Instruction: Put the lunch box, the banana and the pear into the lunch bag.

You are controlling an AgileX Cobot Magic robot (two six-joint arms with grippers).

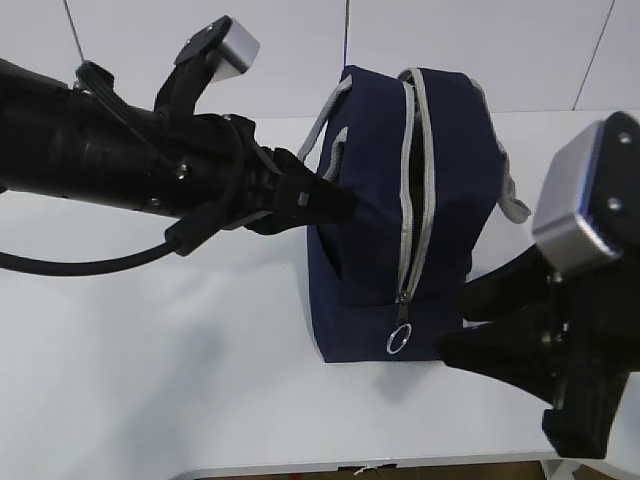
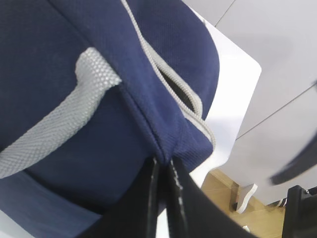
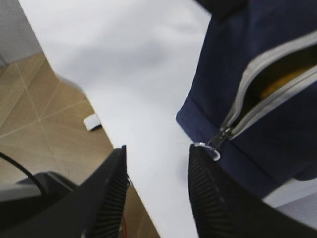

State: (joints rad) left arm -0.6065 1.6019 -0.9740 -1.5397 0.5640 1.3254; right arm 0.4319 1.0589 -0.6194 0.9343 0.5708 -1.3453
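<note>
On the ext view, left gripper is pinching a fold of the lunch bag on its side panel, fingers pressed together on fabric just under the grey handle. Bag is standing on the table w/ zipper running along its top, partly parted, ring pull hanging at the near end. Right gripper is sitting just beside the bag's near right corner; can't tell its jaw state from this angle.

Left wrist view: left gripper is clamping navy fabric at a bag corner, jaws nearly touching w/ cloth between. Handle webbing is up-left of the claw, zipper gap above-right.

Right wrist view: right gripper is partly open, holding nothing. Ring pull is lying just beyond the right-hand finger, near but apart. Something yellow is showing through the zipper gap further out, likely banana or pear, can't tell which.

Progress, my read: no lunch box or fruit is visible outside the bag, so loading is probably done or nearly. Remaining is prob just zipping, w/ left steadying the bag.
</note>
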